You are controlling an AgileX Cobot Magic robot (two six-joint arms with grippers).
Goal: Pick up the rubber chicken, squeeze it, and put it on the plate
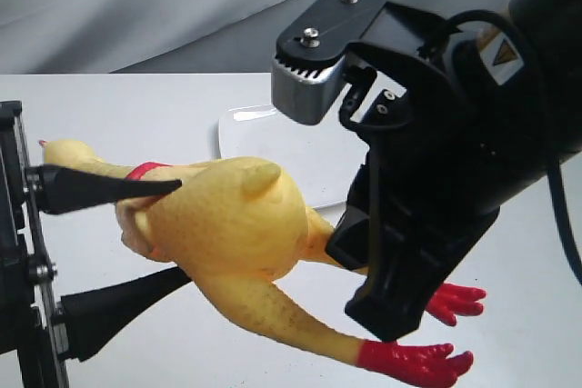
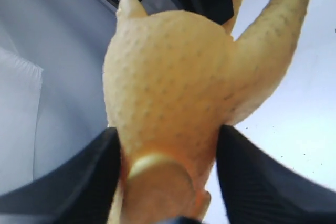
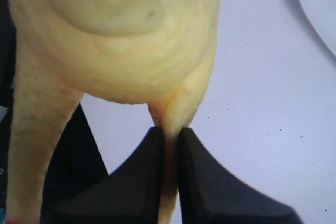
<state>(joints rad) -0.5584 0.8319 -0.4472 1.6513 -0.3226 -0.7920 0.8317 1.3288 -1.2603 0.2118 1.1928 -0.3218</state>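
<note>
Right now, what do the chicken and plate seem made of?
The rubber chicken looks like soft, matte rubber or vinyl: dimpled skin, leg pinched thin in the jaws of the right gripper. The plate looks glossy white, perhaps glazed ceramic or melamine: sheen at its rim.

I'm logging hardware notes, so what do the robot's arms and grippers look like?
The left gripper and right gripper have matte black tapered fingers. The right arm is bulky and black, with a black cable looping alongside, a yellow warning label, and a silver-grey module under a black plate with two screws.
</note>
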